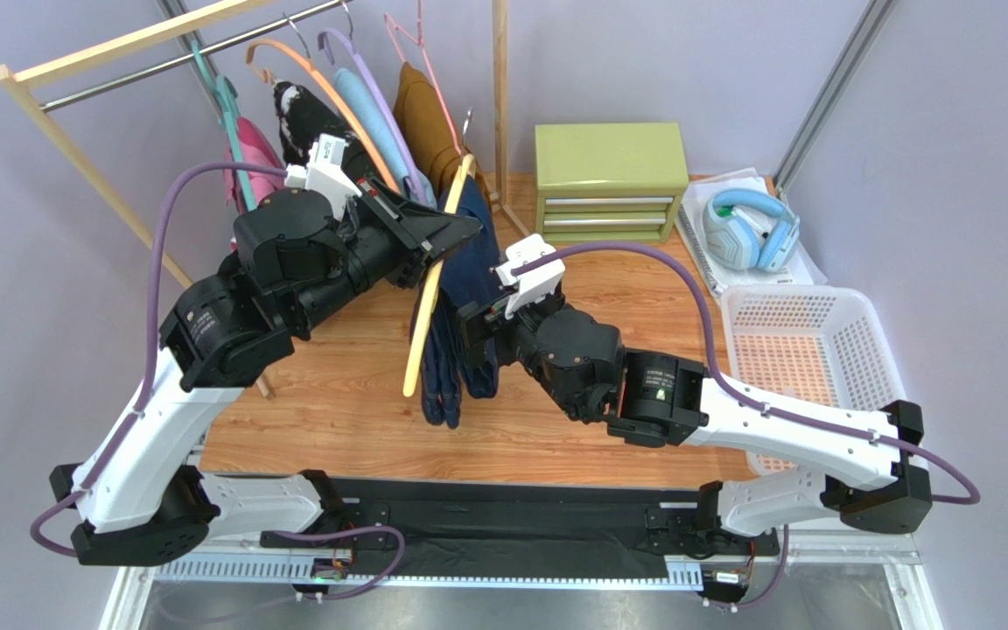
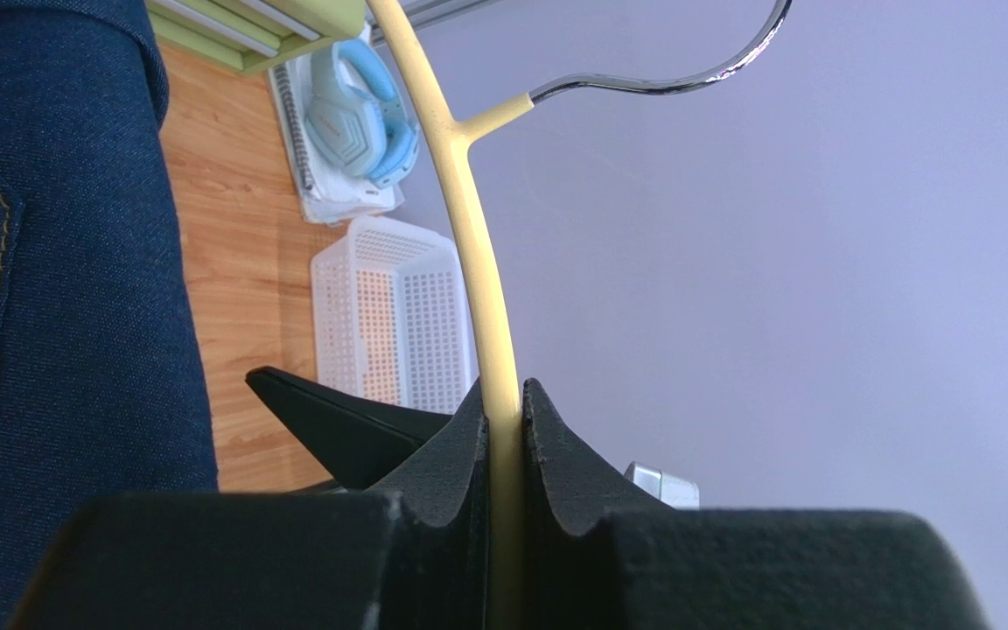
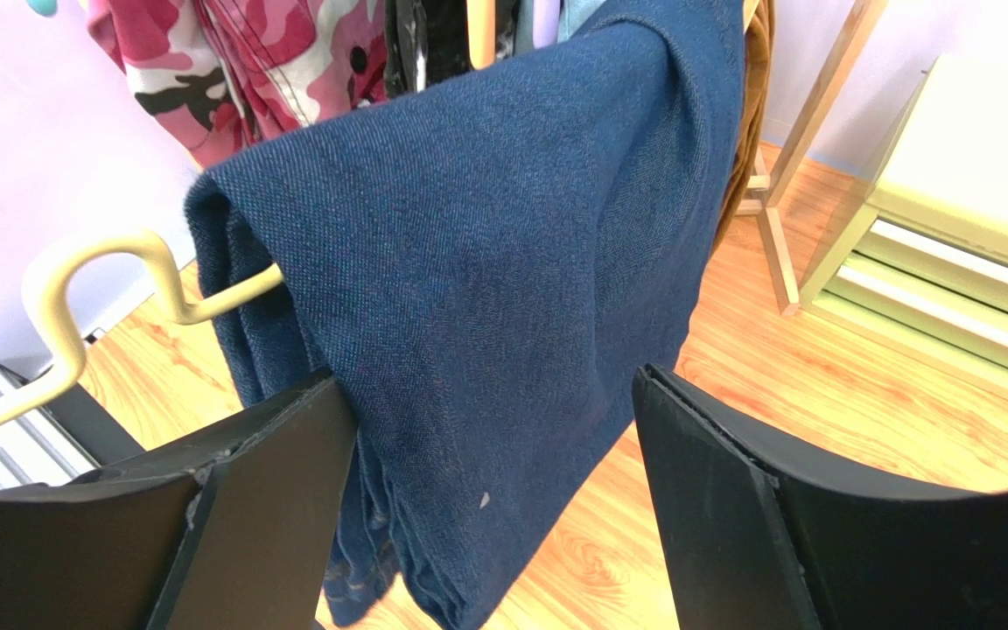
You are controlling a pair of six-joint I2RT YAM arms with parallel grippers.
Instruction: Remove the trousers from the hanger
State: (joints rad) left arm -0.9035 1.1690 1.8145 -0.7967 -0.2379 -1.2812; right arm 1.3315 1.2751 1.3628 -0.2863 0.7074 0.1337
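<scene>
Navy blue trousers hang folded over a cream-yellow hanger, held away from the rack. My left gripper is shut on the hanger's thin bar just below its metal hook. My right gripper is open, its fingers straddling the hanging trouser fabric; the left finger touches the cloth. Pink camouflage trousers stay on a teal hanger on the rack.
A wooden clothes rack holds several hangers with black-and-white, light blue and brown garments. A green drawer unit, blue headphones and a white perforated basket stand to the right on the wood floor.
</scene>
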